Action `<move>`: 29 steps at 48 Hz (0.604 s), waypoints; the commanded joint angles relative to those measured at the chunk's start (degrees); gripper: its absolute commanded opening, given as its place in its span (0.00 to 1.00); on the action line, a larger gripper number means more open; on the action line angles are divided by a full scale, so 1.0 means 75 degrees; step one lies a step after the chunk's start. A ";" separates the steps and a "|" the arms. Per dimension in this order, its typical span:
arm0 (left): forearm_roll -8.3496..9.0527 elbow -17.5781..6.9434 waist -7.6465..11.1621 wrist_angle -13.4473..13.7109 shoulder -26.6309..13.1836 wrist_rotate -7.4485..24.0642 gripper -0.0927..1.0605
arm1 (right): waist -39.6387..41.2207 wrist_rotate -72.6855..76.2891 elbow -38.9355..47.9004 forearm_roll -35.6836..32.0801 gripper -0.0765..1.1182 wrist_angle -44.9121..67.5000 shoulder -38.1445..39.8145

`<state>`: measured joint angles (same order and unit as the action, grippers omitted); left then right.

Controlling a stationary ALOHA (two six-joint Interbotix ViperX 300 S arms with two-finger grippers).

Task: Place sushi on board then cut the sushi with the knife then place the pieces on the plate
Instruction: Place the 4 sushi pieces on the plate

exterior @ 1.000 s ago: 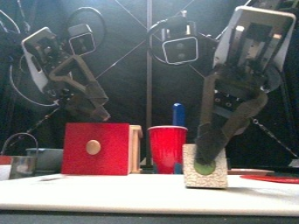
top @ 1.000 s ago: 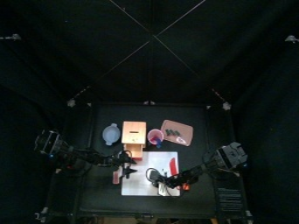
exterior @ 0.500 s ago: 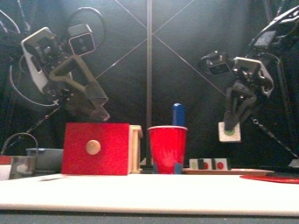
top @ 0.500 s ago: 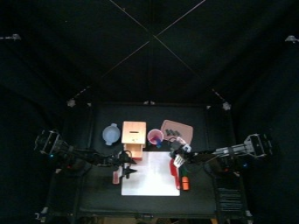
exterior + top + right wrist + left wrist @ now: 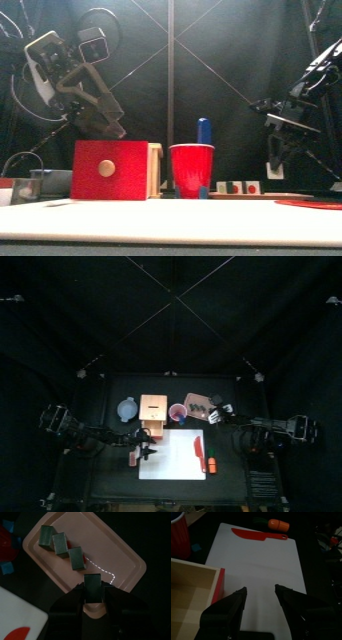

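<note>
Sushi piece (image 5: 92, 588) is pinched in my right claw (image 5: 92, 596) over the pink tray (image 5: 117, 559), toward the counter's back right corner; three pieces (image 5: 60, 543) lie on it. My left claw (image 5: 260, 594) hangs spread above the white board (image 5: 264, 562).

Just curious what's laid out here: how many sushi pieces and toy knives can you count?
Sushi pieces: 4 (3 on the pink tray, 1 in the right gripper)
Toy knives: 1 (red knife)
Total: 5

wooden box (image 5: 152, 408), red front, between blue-grey bowl (image 5: 127, 409) and red cup (image 5: 178, 411); orange toy food (image 5: 210, 464) apart, toward front.
</note>
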<state>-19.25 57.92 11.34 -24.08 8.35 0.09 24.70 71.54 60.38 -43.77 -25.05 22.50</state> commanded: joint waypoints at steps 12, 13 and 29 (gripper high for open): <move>-0.0012 -0.0129 0.0000 -0.0023 0.0023 0.0000 0.82 | 0.0797 -0.0070 -0.0480 -0.0574 0.58 0.0586 -0.1113; -0.0012 -0.0117 0.0000 -0.0035 0.0023 0.0000 0.82 | 0.0797 -0.0059 -0.0480 -0.0586 0.58 0.0609 -0.1137; 0.0000 -0.0141 0.0000 -0.0035 0.0023 0.0012 0.82 | 0.0844 -0.0059 -0.0516 -0.0797 0.65 0.0680 -0.1207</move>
<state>-19.25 57.92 11.34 -24.08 8.26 0.09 30.67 71.10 57.66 -49.39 -20.04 12.74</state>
